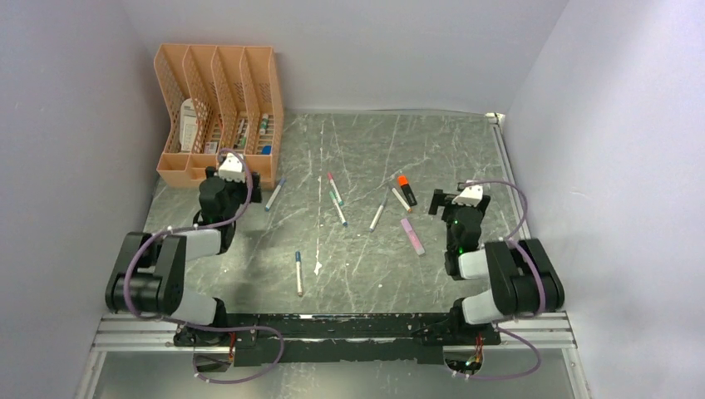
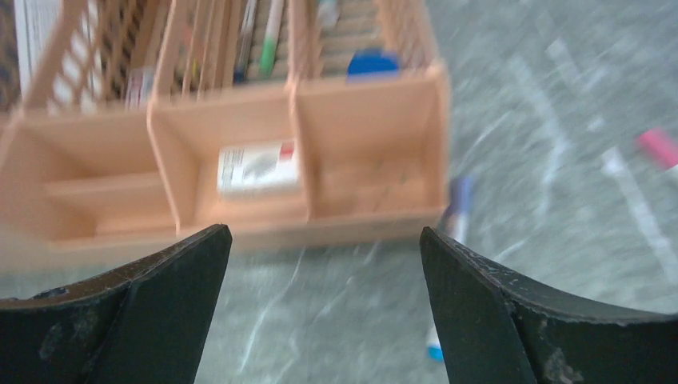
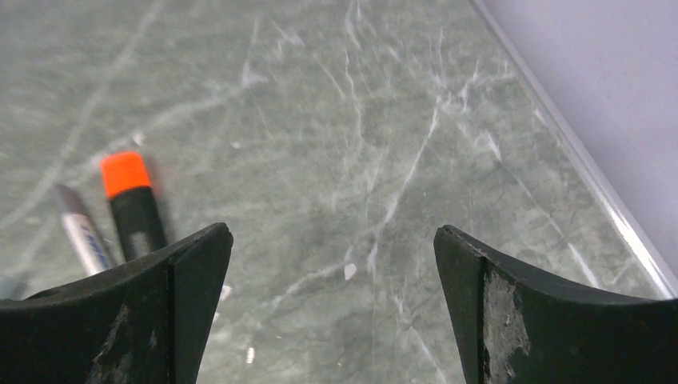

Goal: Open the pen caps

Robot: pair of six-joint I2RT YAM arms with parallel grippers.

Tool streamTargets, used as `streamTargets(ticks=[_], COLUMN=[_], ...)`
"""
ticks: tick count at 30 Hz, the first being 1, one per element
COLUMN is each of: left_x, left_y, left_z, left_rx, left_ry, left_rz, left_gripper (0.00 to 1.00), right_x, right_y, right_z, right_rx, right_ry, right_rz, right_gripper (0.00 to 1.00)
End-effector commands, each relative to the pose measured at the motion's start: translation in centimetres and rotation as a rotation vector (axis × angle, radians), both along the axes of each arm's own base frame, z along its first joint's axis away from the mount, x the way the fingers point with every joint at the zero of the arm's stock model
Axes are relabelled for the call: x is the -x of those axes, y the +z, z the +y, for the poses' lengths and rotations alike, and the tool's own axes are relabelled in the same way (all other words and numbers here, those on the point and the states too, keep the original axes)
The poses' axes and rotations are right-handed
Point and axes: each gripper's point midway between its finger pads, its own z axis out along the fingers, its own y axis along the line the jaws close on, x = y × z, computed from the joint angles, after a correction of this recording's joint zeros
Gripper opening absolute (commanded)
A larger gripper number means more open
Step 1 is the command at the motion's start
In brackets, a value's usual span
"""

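Two pincers are in view, and both are released. The left pincer (image 2: 324, 234) has its jaws spread wide with nothing between them. Straight ahead of it stands one orange mesh organiser (image 2: 240, 220) with four slots. The left wrist view is blurred. It shows the front tray ahead of the jaws holding one white printed card (image 2: 257, 166), and the slots behind it holding a few upright pens (image 2: 272, 32). Ahead to the right is one blue round piece (image 2: 372, 62) that I cannot identify. Just past the right finger, beside the organiser's corner, lies one pen with a bluish cap (image 2: 460, 200).

The right pincer (image 3: 332, 232) is also spread and holds nothing, hanging over the bare desk (image 3: 384, 120). Ahead and to its left lies one black highlighter with an orange cap (image 3: 124, 172). Just beside that, further left, is one white pen with a grey cap (image 3: 68, 200).

From overhead, eight pens lie on the desk between the two pincers. As far as that view shows, each cap sits on its barrel. Besides the three already told, there are five:
- One pen with a pink cap (image 1: 330, 177).
- One teal-marked pen (image 1: 338, 209) just beside the pink-capped one.
- One more white pen (image 1: 378, 216).
- One pale purple highlighter (image 1: 412, 235) near the right pincer's left side.
- One pen with a blue cap (image 1: 297, 257), well apart from both pincers.
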Motion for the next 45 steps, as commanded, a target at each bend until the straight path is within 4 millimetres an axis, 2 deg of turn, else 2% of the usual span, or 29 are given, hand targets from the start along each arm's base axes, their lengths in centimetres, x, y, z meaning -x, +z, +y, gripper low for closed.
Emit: streamTargets(ticks=[1, 5, 11, 12, 15, 18, 20, 22, 25, 27, 30, 34, 37, 38, 41, 45], left_x=[-0.6, 0.4, 2.4, 2.8, 3.9, 4.6, 5.2, 6.1, 7.3, 7.6, 8.5, 10.8, 12.0, 12.1, 12.1, 12.8], left_y=[5.8, 9.9, 16.5, 17.7, 21.5, 24.1, 25.1, 25.9, 26.9, 26.4, 24.8, 23.5, 22.6, 22.4, 21.5, 19.9], left_z=[-3.1, -5.5, -7.9, -8.1, -8.9, -9.4, -9.8, -11.2, -13.2, -14.1, -14.6, -15.0, -15.1, -14.8, -14.6, -15.6], left_rx=[0.025, 0.109, 0.182, 0.214, 0.339, 0.539, 0.681, 0.791, 0.86, 0.836, 0.771, 0.73, 0.726, 0.729, 0.737, 0.732], left_ry=[-0.115, -0.212, -0.312, -0.315, -0.329, -0.303, -0.281, -0.334, -0.414, -0.418, -0.408, -0.462, -0.47, -0.449, -0.405, -0.466], left_rz=[-0.081, -0.147, -0.163, -0.165, -0.195, -0.201, -0.159, -0.127, -0.066, 0.0, 0.095, 0.169, 0.226, 0.24, 0.296, 0.392], left_gripper=[1.0, 1.0, 1.0, 1.0, 1.0, 1.0, 1.0, 1.0, 1.0, 1.0, 1.0, 1.0, 1.0, 1.0, 1.0, 1.0], right_x=[0.5, 1.0, 1.7, 2.0, 2.9, 3.8, 3.8, 3.8, 5.0, 5.7, 6.7, 7.9, 8.9, 9.2, 10.3, 11.7], right_y=[4.1, 6.8, 12.9, 13.6, 17.6, 18.9, 18.2, 16.5, 11.3, 9.2, 7.8, 5.2, 2.4, 1.9, 1.2, 1.8], right_z=[1.0, 2.5, 5.7, 6.4, 8.7, 10.5, 10.8, 10.6, 9.2, 11.2, 13.6, 13.2, 12.1, 12.2, 14.4, 16.9], right_rx=[-0.001, -0.054, -0.192, -0.224, -0.339, -0.389, -0.441, -0.509, -0.658, -0.684, -0.758, -0.713, -0.582, -0.559, -0.498, -0.404], right_ry=[0.063, 0.14, 0.278, 0.309, 0.41, 0.495, 0.47, 0.412, 0.171, 0.29, 0.416, 0.393, 0.311, 0.303, 0.337, 0.332], right_rz=[-0.086, -0.107, -0.054, -0.042, -0.07, 0.049, 0.155, 0.244, 0.45, 0.548, 0.575, 0.637, 0.72, 0.729, 0.725, 0.748], right_gripper=[1.0, 1.0, 1.0, 1.0, 1.0, 1.0, 1.0, 1.0, 1.0, 1.0, 1.0, 1.0, 1.0, 1.0, 0.99, 0.97])
